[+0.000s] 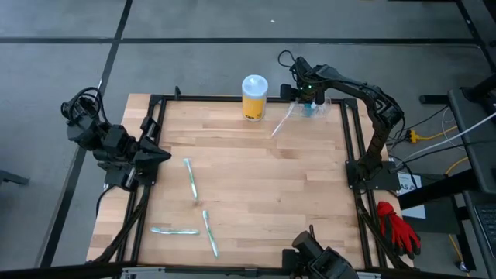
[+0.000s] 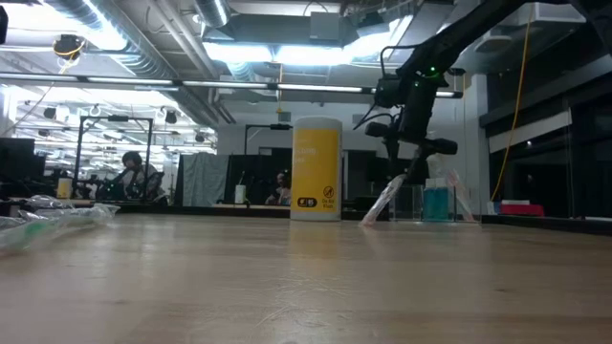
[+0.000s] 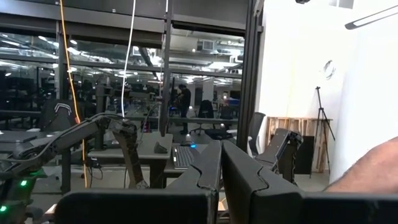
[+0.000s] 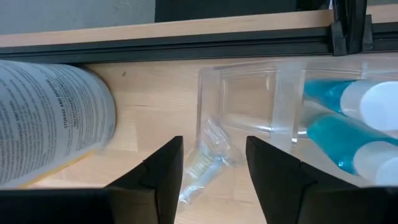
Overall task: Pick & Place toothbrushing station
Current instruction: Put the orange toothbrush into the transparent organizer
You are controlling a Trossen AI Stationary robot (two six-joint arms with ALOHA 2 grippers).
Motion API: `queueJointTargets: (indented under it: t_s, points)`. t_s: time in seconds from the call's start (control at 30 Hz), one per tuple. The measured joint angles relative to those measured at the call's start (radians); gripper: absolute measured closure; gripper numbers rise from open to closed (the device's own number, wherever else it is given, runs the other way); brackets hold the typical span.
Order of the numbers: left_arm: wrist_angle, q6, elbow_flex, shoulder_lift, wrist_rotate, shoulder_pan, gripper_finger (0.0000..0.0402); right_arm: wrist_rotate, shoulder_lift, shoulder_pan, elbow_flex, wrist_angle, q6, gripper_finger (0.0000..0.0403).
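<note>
Station (image 1: 314, 109) sits at the tabletop's far right corner, directly under the right gripper (image 4: 214, 163), whose spread jaws hold nothing; left gripper (image 1: 157, 154), clenched, waits far off.

Bright ceiling strips (image 2: 287, 53) flaring white above my right claw (image 2: 418, 172), bench (image 2: 306, 287) soft and blurred up close, yellow canister (image 4: 50, 118) beside my claw smeared out of focus, room glare off to the left

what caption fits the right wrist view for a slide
Open right gripper above a wrapped toothbrush leaning into the clear toothbrushing station, beside the yellow canister.
</note>
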Motion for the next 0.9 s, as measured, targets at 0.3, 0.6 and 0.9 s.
queueJointTargets:
  t_s: [0.3,0.6,0.9]
  points:
    - [0.005,0.004,0.0,0.0,0.0,0.0,0.0394,0.0,0.0,0.003,0.0,0.0,-0.004,0.0225]
    - [0.007,0.008,0.0,-0.001,0.0,0.0,0.0394,0.005,0.0,0.008,0.0,-0.006,-0.023,0.0273]
    - [0.007,0.018,0.0,-0.018,0.0,0.0,0.0394,0.003,0.0,0.013,0.0,-0.007,-0.053,0.0384]
